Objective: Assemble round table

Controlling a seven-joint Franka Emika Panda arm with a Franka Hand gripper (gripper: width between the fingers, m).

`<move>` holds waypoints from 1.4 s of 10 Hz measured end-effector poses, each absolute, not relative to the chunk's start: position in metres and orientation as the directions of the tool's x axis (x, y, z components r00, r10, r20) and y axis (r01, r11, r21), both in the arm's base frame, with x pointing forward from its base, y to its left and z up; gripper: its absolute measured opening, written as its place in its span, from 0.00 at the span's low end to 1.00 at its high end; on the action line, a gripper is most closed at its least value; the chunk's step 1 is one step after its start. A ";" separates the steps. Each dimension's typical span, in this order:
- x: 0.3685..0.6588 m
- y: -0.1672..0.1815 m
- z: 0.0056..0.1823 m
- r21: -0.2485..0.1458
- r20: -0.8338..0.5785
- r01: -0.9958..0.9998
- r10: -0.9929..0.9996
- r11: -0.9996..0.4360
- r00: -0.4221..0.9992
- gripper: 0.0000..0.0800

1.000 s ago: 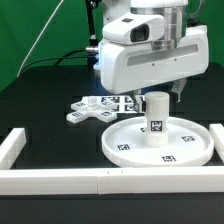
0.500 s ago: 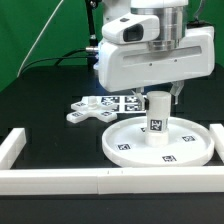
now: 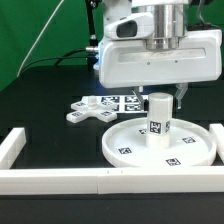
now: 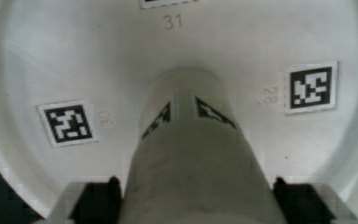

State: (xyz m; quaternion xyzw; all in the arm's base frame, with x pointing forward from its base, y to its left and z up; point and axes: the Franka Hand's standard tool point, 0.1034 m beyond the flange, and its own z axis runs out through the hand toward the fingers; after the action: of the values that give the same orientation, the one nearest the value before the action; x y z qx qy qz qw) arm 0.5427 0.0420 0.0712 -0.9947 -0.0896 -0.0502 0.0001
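The round disc (image 3: 133,137) lies flat on the black table, with several tags on its face. The short cylinder leg (image 3: 157,118) stands upright at its centre. My gripper (image 3: 161,96) hangs straight above the leg, its big white hand hiding most of the fingers. In the wrist view the leg (image 4: 194,130) runs between the black pads (image 4: 96,200), which press both its sides, so the gripper (image 4: 197,200) is shut on the leg; the disc (image 4: 87,60) fills the background. The cross-shaped base (image 3: 93,111) lies loose to the exterior view's left of the disc.
The long white border rail (image 3: 100,178) runs along the front, with side pieces at the exterior view's left (image 3: 12,148) and right (image 3: 216,134). The marker board (image 3: 126,101) lies behind the base. A green backdrop stands at the far left.
My hand has turned a little above the leg. The leg and disc have turned and shifted slightly; the base stays in place.
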 end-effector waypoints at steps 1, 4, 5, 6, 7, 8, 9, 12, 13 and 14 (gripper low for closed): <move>0.543 0.042 0.071 0.009 0.100 0.178 0.178 -0.984 0.979 0.51; 0.543 0.042 0.071 0.009 0.100 0.178 0.178 -0.984 0.979 0.51; 0.543 0.042 0.071 0.009 0.100 0.178 0.178 -0.984 0.979 0.51; 0.543 0.042 0.071 0.009 0.100 0.178 0.178 -0.984 0.979 0.51; 0.543 0.042 0.071 0.009 0.100 0.178 0.178 -0.984 0.979 0.51; 0.547 0.042 0.072 0.003 0.126 0.106 0.106 -0.994 0.986 0.51; 0.547 0.040 0.072 -0.002 0.132 0.065 0.064 -0.998 0.989 0.51; 0.548 0.039 0.071 -0.075 0.127 -0.349 -0.356 -0.934 0.926 0.51; 0.549 0.040 0.071 -0.106 0.110 -0.517 -0.526 -0.850 0.843 0.51; 0.551 0.039 0.073 -0.127 0.095 -0.625 -0.637 -0.770 0.765 0.51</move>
State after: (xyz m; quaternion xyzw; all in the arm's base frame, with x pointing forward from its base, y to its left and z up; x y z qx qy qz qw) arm 0.5515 0.0389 0.0729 -0.9384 0.3363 -0.0666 0.0438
